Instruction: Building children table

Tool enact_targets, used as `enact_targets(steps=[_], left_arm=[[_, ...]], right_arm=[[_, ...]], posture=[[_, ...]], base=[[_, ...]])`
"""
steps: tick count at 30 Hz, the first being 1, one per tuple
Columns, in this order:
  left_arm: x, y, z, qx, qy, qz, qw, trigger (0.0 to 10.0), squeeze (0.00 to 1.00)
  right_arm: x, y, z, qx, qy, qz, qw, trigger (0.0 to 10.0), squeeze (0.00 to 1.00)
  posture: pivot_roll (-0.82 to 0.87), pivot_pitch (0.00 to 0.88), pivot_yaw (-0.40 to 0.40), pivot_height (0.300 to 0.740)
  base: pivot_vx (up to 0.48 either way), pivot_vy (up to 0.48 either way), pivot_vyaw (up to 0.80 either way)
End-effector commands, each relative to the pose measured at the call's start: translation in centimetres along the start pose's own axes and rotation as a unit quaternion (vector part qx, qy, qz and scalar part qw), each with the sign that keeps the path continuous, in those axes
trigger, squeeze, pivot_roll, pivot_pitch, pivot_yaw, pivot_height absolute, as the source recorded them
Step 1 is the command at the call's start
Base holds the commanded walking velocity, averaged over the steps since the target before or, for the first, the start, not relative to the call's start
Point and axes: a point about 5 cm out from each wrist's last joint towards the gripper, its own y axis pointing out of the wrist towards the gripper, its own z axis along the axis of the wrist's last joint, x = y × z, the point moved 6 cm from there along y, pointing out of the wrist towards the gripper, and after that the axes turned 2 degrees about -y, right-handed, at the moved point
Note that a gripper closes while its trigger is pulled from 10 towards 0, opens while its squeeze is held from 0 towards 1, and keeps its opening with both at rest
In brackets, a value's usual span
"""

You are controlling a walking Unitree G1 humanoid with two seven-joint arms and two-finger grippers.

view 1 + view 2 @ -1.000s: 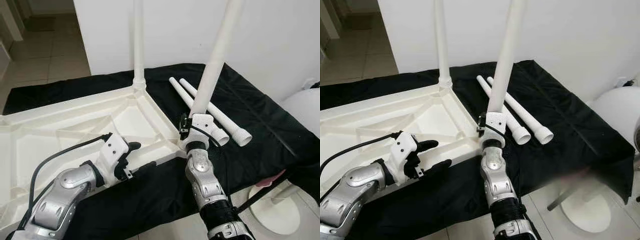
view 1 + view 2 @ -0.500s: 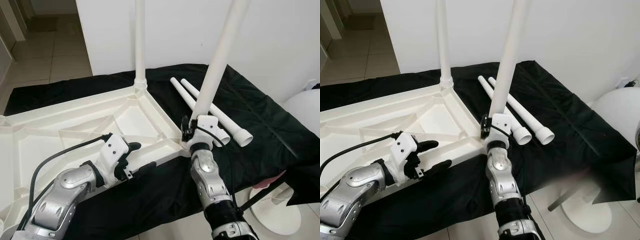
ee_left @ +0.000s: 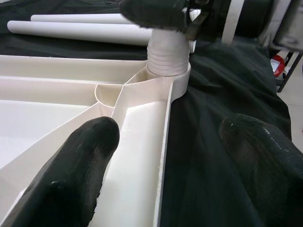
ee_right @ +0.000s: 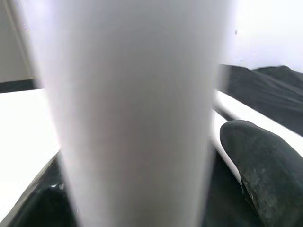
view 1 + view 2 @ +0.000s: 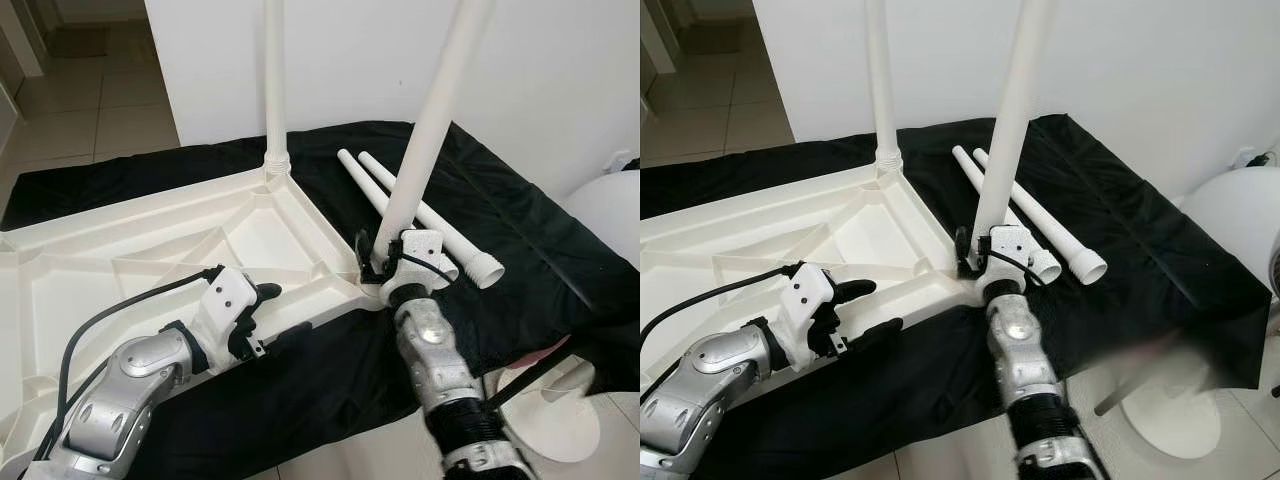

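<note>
An upturned white plastic tabletop (image 5: 150, 250) lies on a black cloth (image 5: 530, 260). One white leg (image 5: 272, 90) stands upright in its far corner. A second leg (image 5: 430, 120) leans slightly at the near right corner, its ribbed base in the corner socket (image 3: 166, 54). My right gripper (image 5: 383, 258) is open around this leg just above the base, and the leg (image 4: 137, 113) looms right in front of the wrist camera. Two loose legs (image 5: 440, 225) lie side by side on the cloth. My left gripper (image 5: 272, 315) is open, one finger (image 3: 80, 165) over the tabletop's near rim, the other (image 3: 265, 161) over the cloth.
A white wall rises right behind the cloth. To the right sit a rounded white object (image 5: 610, 215) and a round white base (image 5: 550, 420) on the floor. Tiled floor (image 5: 90, 120) opens at the far left.
My right forearm has swung to the right while its gripper stays around the leg at the corner. The left arm has not moved.
</note>
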Motion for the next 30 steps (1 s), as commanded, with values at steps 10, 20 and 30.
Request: enact_targets(steps=[10, 20, 30], left_arm=[[-0.2, 0.2, 0.0, 0.000, -0.003, 0.002, 1.000, 10.0, 0.00], [-0.3, 0.3, 0.1, 0.001, -0.004, 0.003, 1.000, 10.0, 0.00], [-0.4, 0.5, 0.2, 0.004, -0.005, 0.004, 1.000, 10.0, 0.00]], right_arm=[[0.3, -0.1, -0.2, -0.024, -0.023, 0.149, 0.988, 10.0, 0.00], [1.5, 0.4, -0.2, -0.041, -0.061, 0.213, 0.974, 6.3, 0.00], [1.3, 1.3, -0.1, -0.062, -0.078, 0.280, 0.955, 0.0, 0.00]], posture=[[-0.01, 0.040, -0.005, 0.740], [-0.02, 0.046, 0.003, 0.740], [-0.02, 0.041, 0.005, 0.740]], base=[[0.000, 0.000, 0.00], [0.000, 0.000, 0.00], [0.000, 0.000, 0.00]])
